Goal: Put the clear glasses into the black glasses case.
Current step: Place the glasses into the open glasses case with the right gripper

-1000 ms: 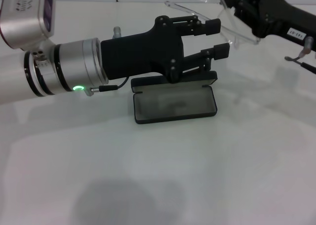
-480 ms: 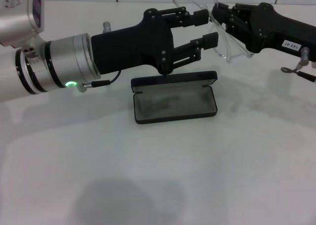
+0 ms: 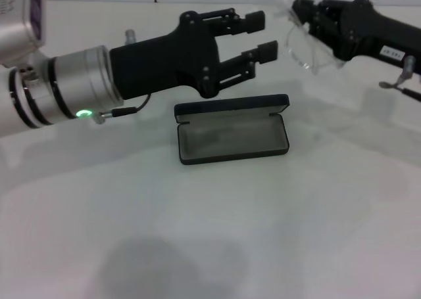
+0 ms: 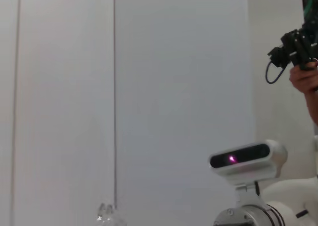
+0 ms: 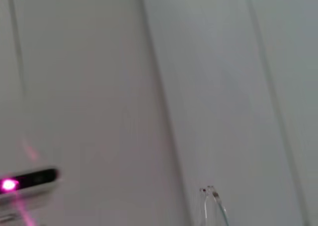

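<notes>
Here, item by item:
Case: the black glasses case (image 3: 232,128) lies open on the white table (image 3: 210,233), lid standing up behind, grey lining showing, tray empty.
Glasses: the clear glasses (image 3: 309,52) hang in the air past the case's far right corner, pinched by the right gripper (image 3: 297,13); the upper lens edge is cut off, and the outline is hard to trace against the table.
Left gripper (image 3: 260,35): hovers above the case's far left side, fingers spread, holding nothing.
Right arm: partly cut off at the head view's edge.
Wrist views: mostly wall; only a glimpse of clear plastic (image 5: 211,206) at one edge.
</notes>
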Robot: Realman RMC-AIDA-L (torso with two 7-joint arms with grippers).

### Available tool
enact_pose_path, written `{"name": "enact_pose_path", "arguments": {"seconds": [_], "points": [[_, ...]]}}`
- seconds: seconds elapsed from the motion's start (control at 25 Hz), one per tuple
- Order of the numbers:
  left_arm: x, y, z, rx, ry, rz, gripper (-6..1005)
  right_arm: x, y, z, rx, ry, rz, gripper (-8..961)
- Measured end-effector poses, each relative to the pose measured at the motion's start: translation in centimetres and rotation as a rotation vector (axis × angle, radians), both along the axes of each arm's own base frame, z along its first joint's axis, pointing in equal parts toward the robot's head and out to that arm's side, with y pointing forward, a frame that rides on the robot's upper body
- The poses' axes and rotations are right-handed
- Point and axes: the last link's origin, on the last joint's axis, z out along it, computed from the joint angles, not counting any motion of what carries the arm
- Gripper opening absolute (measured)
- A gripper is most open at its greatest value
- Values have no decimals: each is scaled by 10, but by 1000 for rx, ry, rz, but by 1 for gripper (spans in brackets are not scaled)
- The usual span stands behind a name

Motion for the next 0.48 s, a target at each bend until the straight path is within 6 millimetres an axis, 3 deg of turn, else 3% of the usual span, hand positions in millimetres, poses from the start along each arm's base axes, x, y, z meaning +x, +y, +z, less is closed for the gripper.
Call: {"name": "enact_pose_path", "arguments": {"seconds": [0.24, 0.48], "points": [[-14, -1, 13, 55, -24, 48, 486, 5, 3, 6, 85, -93, 14, 106], [-43, -1, 39, 173, -105, 190, 487, -16, -9, -10, -6, -410, 280, 108]]}}
